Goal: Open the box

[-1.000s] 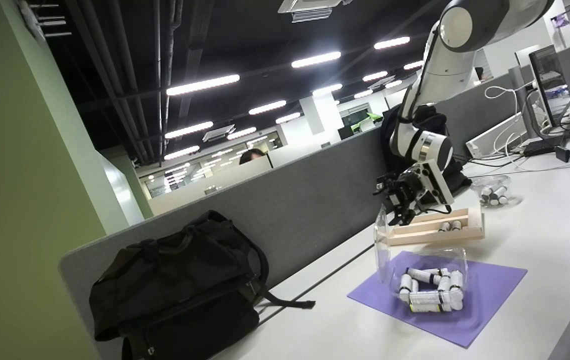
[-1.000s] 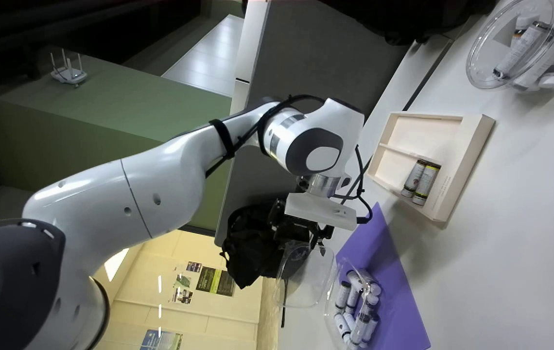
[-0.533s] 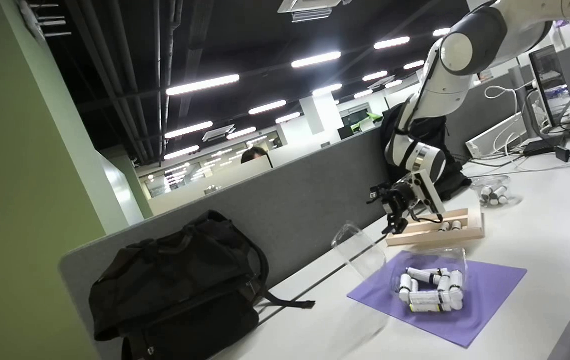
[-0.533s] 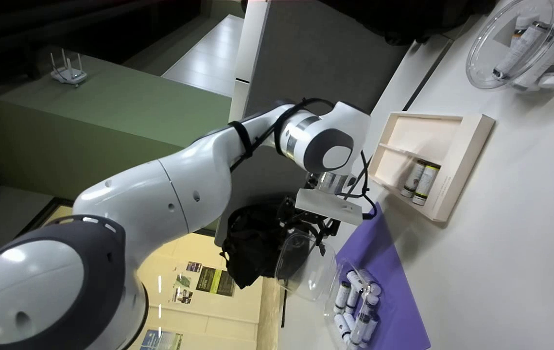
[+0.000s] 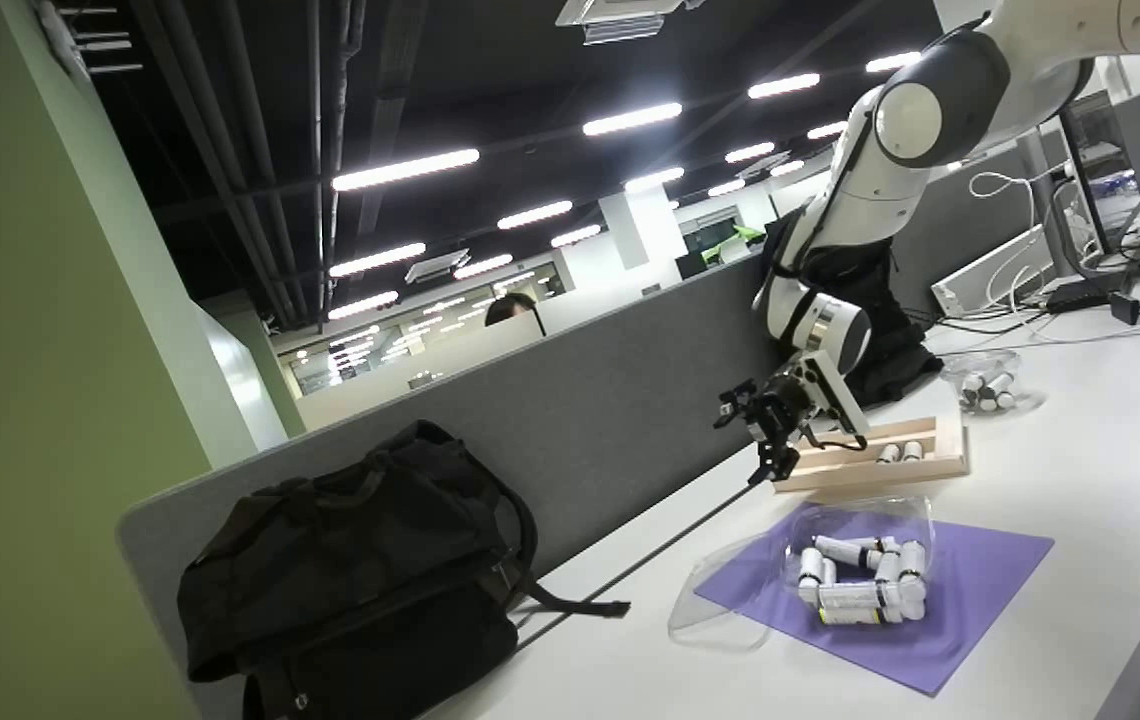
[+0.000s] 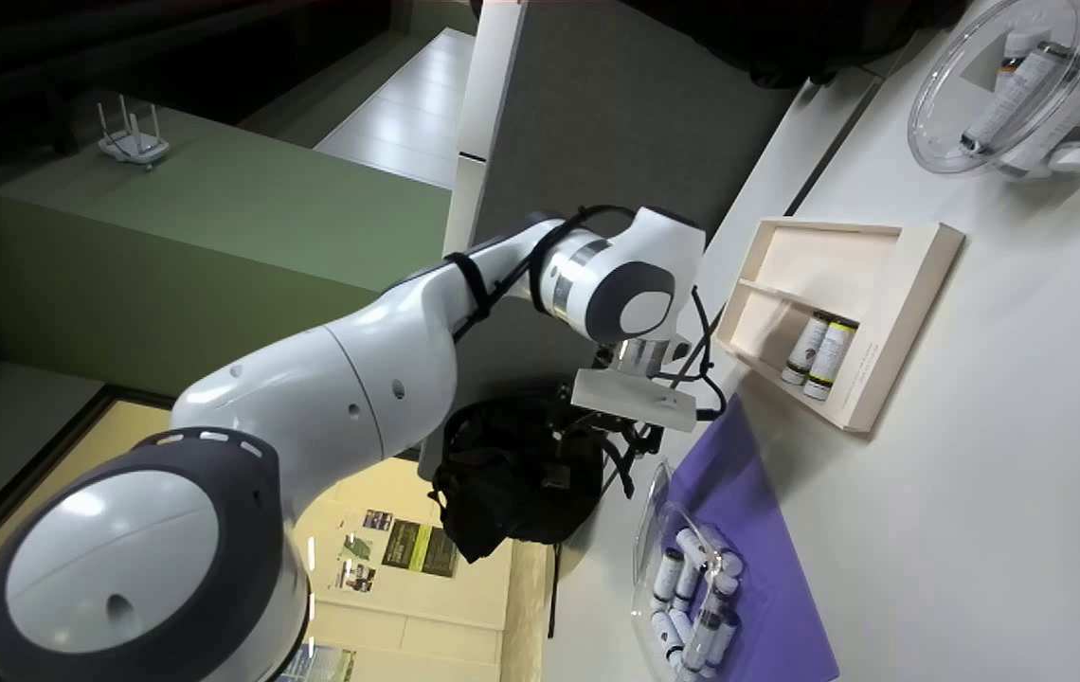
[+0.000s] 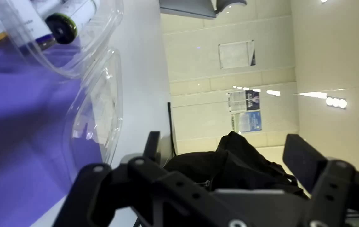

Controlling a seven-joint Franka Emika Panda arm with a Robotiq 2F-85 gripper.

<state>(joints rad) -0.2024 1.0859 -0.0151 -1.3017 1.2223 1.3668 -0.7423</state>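
Claw [image 7: 225, 143] spread wide, grips nothing. Lid [image 5: 725, 600] down, just beside tub [image 5: 855, 515]. Low swing might bump box [image 6: 895, 327], or snag lid and, if hinged, drag tub.

In an exterior view, a tilted camera faces slantwise across the white desk [image 5: 1100, 470] toward a grey upright partition [image 5: 630, 400]; in an exterior view, a camera rolled onto its side looks from close beside the thick white robot arm [image 6: 369, 369], both sharing the flat purple mat [image 5: 985, 560] and black fabric backpack [image 5: 360, 570]. The wrist camera, also sideways, looks from just behind the black gripper [image 7: 222, 149] past the backpack toward a cream wall [image 7: 198, 123], the mat close at left.
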